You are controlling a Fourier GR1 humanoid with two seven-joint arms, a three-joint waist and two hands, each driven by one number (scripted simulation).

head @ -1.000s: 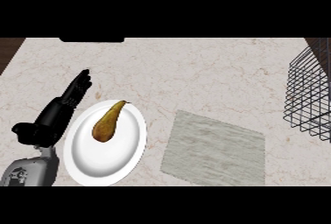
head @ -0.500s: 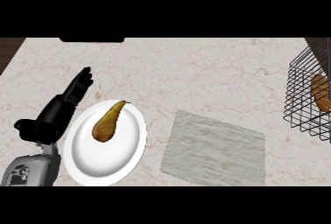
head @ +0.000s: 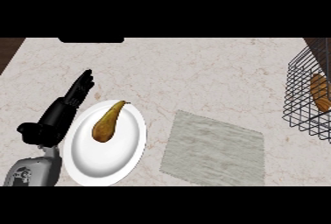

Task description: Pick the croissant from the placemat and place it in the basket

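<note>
The pale marble desk (head: 194, 70) carries a grey placemat (head: 213, 146) near the middle of its front edge. Just left of the mat lies a white plate (head: 129, 151), and a brown pear (head: 107, 123) lies on it, stem toward the far edge. At the desk's right edge stands a black wire basket (head: 298, 114), partly out of view. The croissant (head: 318, 92) lies inside it, behind the wires. The left hand (head: 61, 114) rests beside the plate's left rim, its fingers (head: 82, 85) straight and together, holding nothing.
</note>
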